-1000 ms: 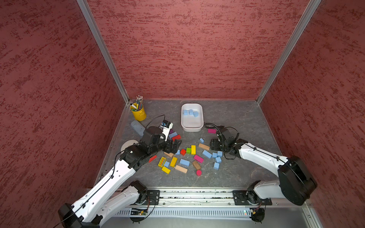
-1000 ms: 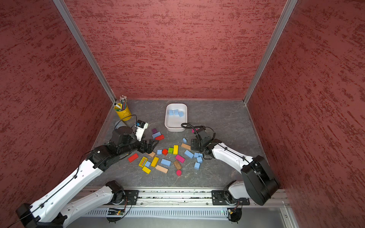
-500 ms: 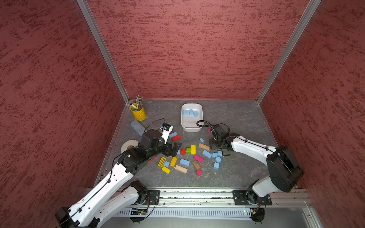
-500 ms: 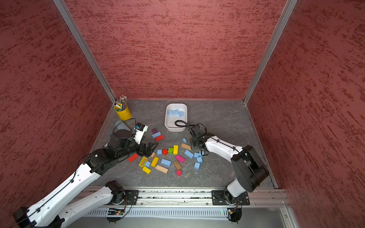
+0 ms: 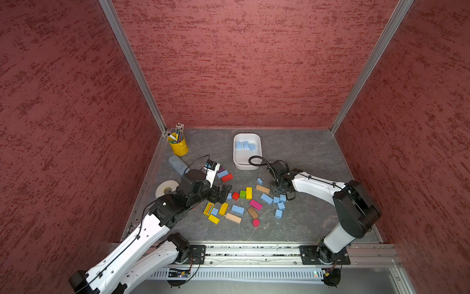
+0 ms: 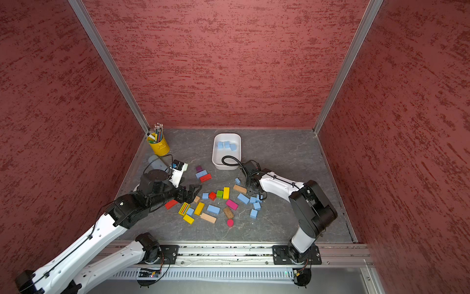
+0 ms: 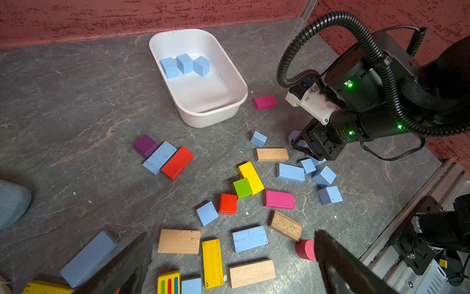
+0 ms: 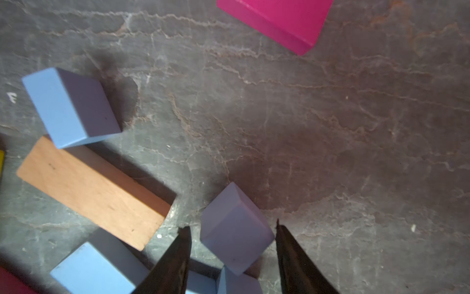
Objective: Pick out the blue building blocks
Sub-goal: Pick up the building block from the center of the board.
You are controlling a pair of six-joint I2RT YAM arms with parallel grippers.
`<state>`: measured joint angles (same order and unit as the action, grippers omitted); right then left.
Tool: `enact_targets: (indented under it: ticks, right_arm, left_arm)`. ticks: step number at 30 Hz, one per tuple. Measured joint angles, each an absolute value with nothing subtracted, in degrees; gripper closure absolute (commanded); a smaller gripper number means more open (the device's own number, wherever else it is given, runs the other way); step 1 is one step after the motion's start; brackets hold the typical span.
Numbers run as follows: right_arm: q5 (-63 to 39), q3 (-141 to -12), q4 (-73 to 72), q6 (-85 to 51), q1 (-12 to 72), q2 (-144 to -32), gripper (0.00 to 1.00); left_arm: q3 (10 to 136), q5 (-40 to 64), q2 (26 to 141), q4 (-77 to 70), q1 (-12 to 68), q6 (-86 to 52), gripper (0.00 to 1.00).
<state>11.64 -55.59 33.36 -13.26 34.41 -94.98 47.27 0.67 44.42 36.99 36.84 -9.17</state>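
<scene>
Blue blocks [image 5: 238, 209] lie on grey veined tabletop [image 5: 305, 157] within mottled red walls [image 5: 241, 63].

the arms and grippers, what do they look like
On left arm and right arm: white shells, black joints. A ribbed black hose and green lights mark the right wrist. Both the left gripper and right gripper are dark, tapered.

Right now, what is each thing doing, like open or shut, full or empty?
Left pincer: open, empty.
Right pincer: open, a jaw on each side of a blue cube, not squeezing yet.
White tub: upright, three blue blocks inside.
Yellow cup: upright, full of pencils.
Tape roll: lying flat.
</scene>
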Motion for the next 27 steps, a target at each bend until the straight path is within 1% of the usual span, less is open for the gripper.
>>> enact_targets:
  ticks: [10, 13, 20, 27]
  right_arm:
    - [11.5, -55.7, 33.3, -11.7, 34.4, -97.0, 0.64]
    - [11.2, -56.1, 33.3, -11.5, 34.4, -97.3, 0.70]
    - [10.5, -56.5, 33.4, -11.3, 34.4, -97.3, 0.71]
    - [9.6, -56.6, 33.5, -11.3, 34.4, -97.3, 0.81]
  left_arm:
    - [47.0, -0.5, 44.2, 37.0, 36.9, -9.2, 0.00]
    - [47.0, -0.6, 43.9, 36.9, 36.9, -9.2, 0.00]
    - [46.9, -1.3, 43.8, 36.9, 36.9, -9.2, 0.00]
    - [46.9, -1.7, 43.6, 36.9, 36.9, -9.2, 0.00]
